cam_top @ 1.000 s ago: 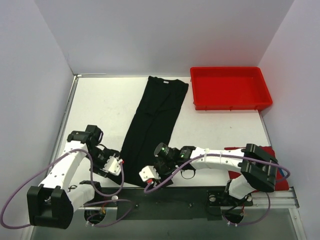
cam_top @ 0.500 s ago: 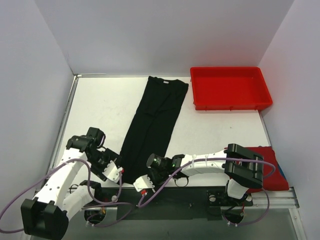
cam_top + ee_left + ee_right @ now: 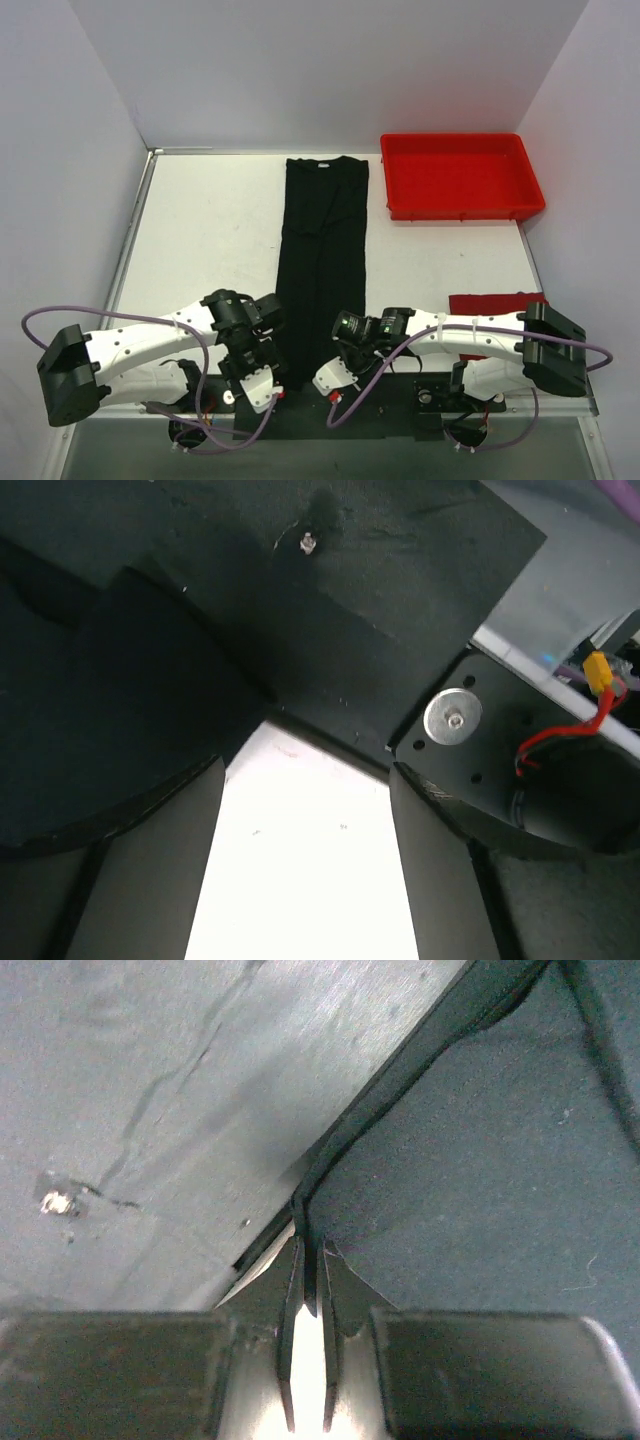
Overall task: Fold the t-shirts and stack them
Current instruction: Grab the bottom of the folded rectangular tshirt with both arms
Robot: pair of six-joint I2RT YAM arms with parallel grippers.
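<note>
The black t-shirt (image 3: 323, 250) lies as a long narrow strip from the back of the table to its near edge. My right gripper (image 3: 329, 378) is at the strip's near right corner. In the right wrist view it (image 3: 310, 1290) is shut on a thin fold of the black cloth (image 3: 480, 1160). My left gripper (image 3: 260, 390) is at the strip's near left corner, just beside the cloth. Its jaws (image 3: 305, 775) stand open over bare white table with nothing between them. The red t-shirt (image 3: 495, 302) lies folded at the right, partly behind the right arm.
A red plastic tray (image 3: 460, 205) sits at the back right, close to the black shirt's collar end. A black mounting plate (image 3: 390, 405) runs along the near edge under both grippers. White walls close the left, back and right sides.
The black strip has swung from slanted to straight. The right gripper closed on its near hem and moved right. The left arm swept right to the strip's near left corner.
</note>
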